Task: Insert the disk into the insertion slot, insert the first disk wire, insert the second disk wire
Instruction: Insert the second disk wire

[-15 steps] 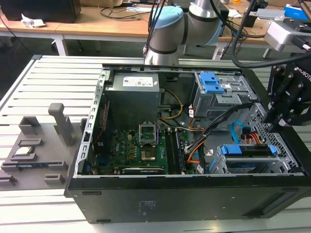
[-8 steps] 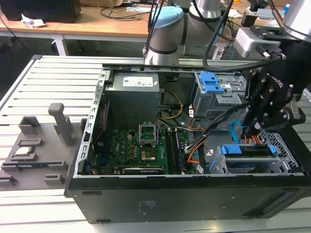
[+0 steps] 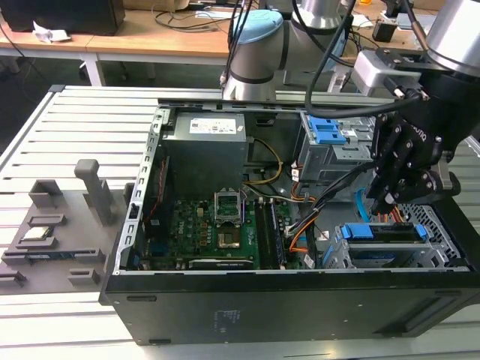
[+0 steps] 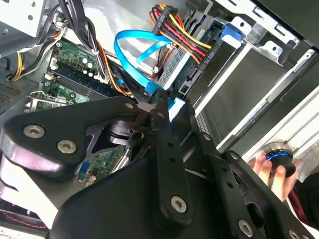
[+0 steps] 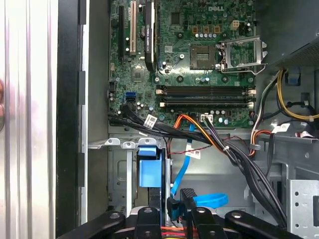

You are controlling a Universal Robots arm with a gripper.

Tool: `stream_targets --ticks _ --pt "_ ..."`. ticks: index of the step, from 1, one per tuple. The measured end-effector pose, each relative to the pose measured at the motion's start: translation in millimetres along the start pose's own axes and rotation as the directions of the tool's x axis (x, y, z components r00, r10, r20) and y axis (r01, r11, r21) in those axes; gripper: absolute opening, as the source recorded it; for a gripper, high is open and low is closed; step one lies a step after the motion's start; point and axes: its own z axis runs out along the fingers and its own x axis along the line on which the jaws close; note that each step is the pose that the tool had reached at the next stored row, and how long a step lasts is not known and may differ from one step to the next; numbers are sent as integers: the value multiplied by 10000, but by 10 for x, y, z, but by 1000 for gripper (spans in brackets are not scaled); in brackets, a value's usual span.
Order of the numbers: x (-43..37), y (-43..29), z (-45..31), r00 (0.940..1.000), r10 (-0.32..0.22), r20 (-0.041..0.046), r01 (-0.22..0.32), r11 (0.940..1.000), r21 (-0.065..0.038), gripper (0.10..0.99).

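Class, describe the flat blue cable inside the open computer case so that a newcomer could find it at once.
Start at the black computer case lying open on the slatted table, then go to the disk in its blue carrier at the exterior view's right. The flat blue cable loops beside it, under the gripper; neighbouring wires are round and orange, red, yellow or black.

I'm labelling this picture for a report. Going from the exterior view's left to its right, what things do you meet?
Grey fixture block → power supply → motherboard → disk in the insertion slot, with the gripper above it.

The disk (image 3: 382,234) in its blue carrier stands on edge, seated in the silver insertion slot (image 3: 439,244), directly beneath the tool (image 3: 386,196).
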Motion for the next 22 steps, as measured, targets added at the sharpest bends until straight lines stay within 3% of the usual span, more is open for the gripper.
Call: stream_targets --ticks 3,5,9,11,13,22 --pt "0 0 3 10000 1 -1 -1 10000 0 290" --pt "0 0 4 10000 1 -3 -1 10000 0 161" --pt "17 0 10 10000 2 -2 -2 10000 1 161" --pt "71 -2 41 10000 2 -4 -2 10000 0 161" --pt "74 -40 122 10000 1 -1 -1 10000 1 161" --pt "76 -155 199 10000 0 -1 0 10000 -1 161"
